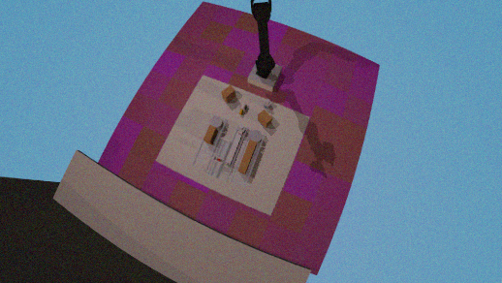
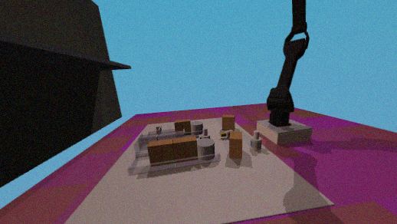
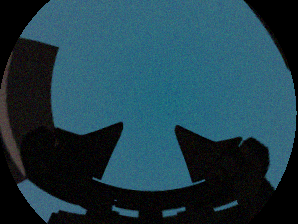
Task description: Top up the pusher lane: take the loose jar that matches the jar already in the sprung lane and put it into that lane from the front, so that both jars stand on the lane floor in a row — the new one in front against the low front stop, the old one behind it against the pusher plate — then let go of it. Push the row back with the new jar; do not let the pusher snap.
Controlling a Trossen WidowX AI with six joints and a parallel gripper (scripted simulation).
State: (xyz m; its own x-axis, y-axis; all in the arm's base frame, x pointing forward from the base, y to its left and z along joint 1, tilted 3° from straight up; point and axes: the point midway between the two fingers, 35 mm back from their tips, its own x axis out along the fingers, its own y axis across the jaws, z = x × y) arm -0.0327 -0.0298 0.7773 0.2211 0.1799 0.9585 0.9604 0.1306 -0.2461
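Note:
My gripper (image 3: 149, 126) is open and empty in the wrist view, with only sky between its fingertips; it is raised high, outside the top and exterior views. A small bottle-shaped jar (image 1: 268, 105) (image 2: 256, 143) stands upright near the arm's base, with a bluish label. Another small item with a yellow mark (image 1: 242, 110) (image 2: 224, 134) seems to lie on its side. The clear-walled lanes (image 1: 196, 155) (image 2: 134, 170) hold a grey cylinder (image 1: 254, 136) (image 2: 206, 149) at the front of one lane and another grey cylinder (image 1: 216, 122) (image 2: 197, 126) in a far lane. The matching jar and pusher plate are too small to tell.
Two loose brown boxes (image 1: 229, 94) (image 2: 235, 145) stand between the lanes and the arm's base (image 1: 262, 80) (image 2: 293, 133). More brown boxes (image 1: 247, 156) (image 2: 160, 153) stand in the lanes. The pale mat (image 1: 286, 145) (image 2: 191, 196) lies under them. A large dark structure (image 2: 50, 100) rises beyond the table.

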